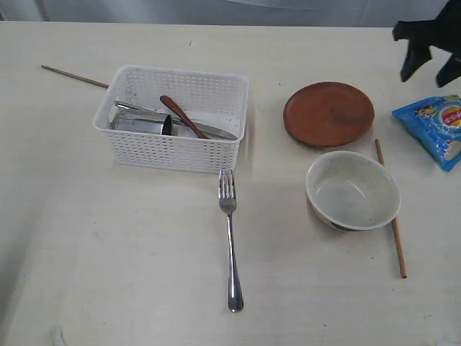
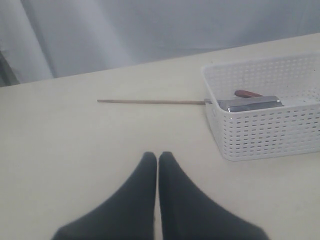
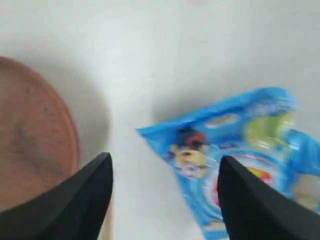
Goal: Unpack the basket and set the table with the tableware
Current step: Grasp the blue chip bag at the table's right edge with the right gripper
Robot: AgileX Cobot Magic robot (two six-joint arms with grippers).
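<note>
Currently the right gripper [image 3: 165, 200] is seen partly open with nothing between the jaws, hung over the blue snack bag [image 3: 235, 150], just beside the brown plate [image 3: 30, 140]. The left gripper [image 2: 158, 159] is pinched closed and empty, well above bare table [image 2: 60, 150], apart from the basket [image 2: 265, 135].

Already laid out: plate, white bowl [image 1: 352, 189], fork [image 1: 230, 238], and the near chopstick [image 1: 390, 209] beside the bowl. The far chopstick [image 1: 72, 76] lies behind the basket's corner.

Left inside the basket: steel cup [image 1: 140, 121] on its side, wooden spoon [image 1: 184, 115], and what is likely the knife [image 1: 216, 132].

Handling, as judged:
- The cup is rigid, smooth, probably slippery and prone to roll, so its wall is best pinched at the open mouth.
- The spoon is light and stiff, best taken mid-handle.
- The knife is thin and flat, so it will be hard to get under.

The knife is only partly covered by the spoon. The basket floor is barely seen. The right wrist view is blurred.
</note>
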